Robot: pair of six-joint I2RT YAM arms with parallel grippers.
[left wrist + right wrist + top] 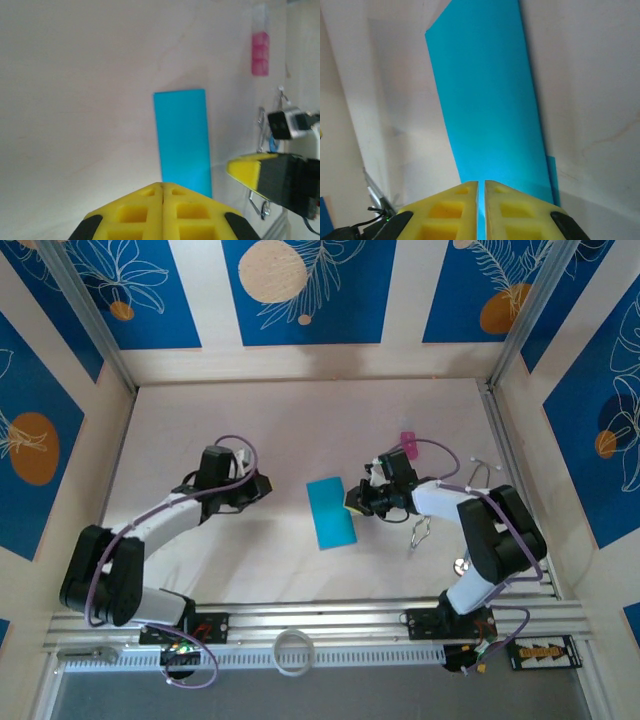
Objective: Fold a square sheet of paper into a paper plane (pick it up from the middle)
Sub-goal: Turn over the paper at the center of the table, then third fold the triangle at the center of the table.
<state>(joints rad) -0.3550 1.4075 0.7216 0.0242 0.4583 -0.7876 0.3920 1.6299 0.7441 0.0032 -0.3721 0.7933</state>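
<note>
Between the arms, on the pale counter [200,420], the square sheet of paper [330,512] lies folded into a smooth cyan oblong, long axis far-to-near, its near end leaning right. The right pincer [481,186], clenched to a slit, is at the paper's right long edge; the left pincer [163,186] is clenched on nothing.

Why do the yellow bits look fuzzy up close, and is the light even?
Left wrist view: the left gripper sits near the lens and blurs; the pink object is soft too. Right wrist view: the paper throws a shadow along its right edge. Top external view: sharp, evenly lit.
</note>
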